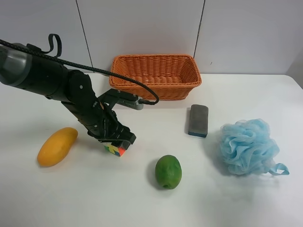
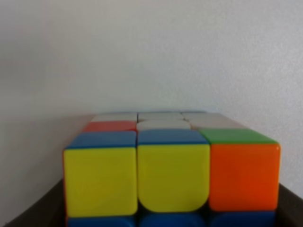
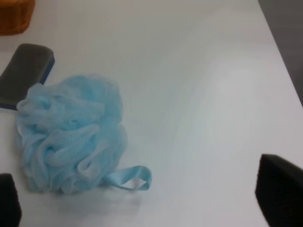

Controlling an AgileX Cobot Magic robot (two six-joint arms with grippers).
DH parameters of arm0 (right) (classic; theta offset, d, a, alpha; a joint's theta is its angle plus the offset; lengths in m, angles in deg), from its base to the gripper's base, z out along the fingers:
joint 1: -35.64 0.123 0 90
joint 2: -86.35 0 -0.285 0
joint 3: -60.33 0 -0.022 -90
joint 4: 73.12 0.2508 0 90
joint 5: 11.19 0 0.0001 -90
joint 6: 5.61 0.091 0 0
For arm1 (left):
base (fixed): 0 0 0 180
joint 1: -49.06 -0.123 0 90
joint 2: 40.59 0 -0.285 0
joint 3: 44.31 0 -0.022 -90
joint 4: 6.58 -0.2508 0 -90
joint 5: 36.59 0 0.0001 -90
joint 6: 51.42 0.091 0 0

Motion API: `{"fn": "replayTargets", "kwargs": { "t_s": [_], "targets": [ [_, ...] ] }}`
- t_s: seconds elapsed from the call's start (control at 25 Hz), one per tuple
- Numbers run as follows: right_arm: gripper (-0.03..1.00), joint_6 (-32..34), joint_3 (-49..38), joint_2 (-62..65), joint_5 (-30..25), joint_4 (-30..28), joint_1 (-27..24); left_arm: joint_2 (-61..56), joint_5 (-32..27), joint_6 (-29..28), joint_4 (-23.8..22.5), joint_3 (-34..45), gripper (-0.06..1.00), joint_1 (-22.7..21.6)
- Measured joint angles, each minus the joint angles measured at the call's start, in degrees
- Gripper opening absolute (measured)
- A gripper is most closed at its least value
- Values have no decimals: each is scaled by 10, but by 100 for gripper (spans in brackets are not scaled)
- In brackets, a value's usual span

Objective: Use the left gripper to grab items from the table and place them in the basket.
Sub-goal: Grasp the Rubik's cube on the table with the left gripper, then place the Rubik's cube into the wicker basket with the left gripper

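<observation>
My left gripper, on the black arm at the exterior high view's left, is down over the multicoloured puzzle cube on the white table. In the left wrist view the cube fills the space between the dark jaws, which sit against its two sides. The yellow-orange mango, the green oval fruit, the grey block eraser and the light-blue bath pouf lie on the table. The orange-brown wicker basket stands at the back. My right gripper is open well above the table.
The eraser and a corner of the basket show in the right wrist view. The table's right edge runs close by there. A grey panelled wall stands behind the basket.
</observation>
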Motion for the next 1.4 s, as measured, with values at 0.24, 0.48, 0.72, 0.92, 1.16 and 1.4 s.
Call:
{"fn": "replayTargets", "kwargs": {
  "t_s": [0.24, 0.48, 0.72, 0.92, 1.16, 1.4],
  "targets": [
    [99, 0, 0, 0, 0, 0, 0, 0, -4, 0, 0, 0, 56, 0],
    [99, 0, 0, 0, 0, 0, 0, -63, -56, 0, -9, -16, 56, 0],
    [99, 0, 0, 0, 0, 0, 0, -98, -94, 2, -97, -166, 56, -4],
    [99, 0, 0, 0, 0, 0, 0, -30, -104, 30, -156, -333, 56, -36],
    [99, 0, 0, 0, 0, 0, 0, 104, -128, 54, -164, -487, 56, -64],
    [99, 0, 0, 0, 0, 0, 0, 217, -132, 58, -163, -594, 56, -66]
  ]
}}
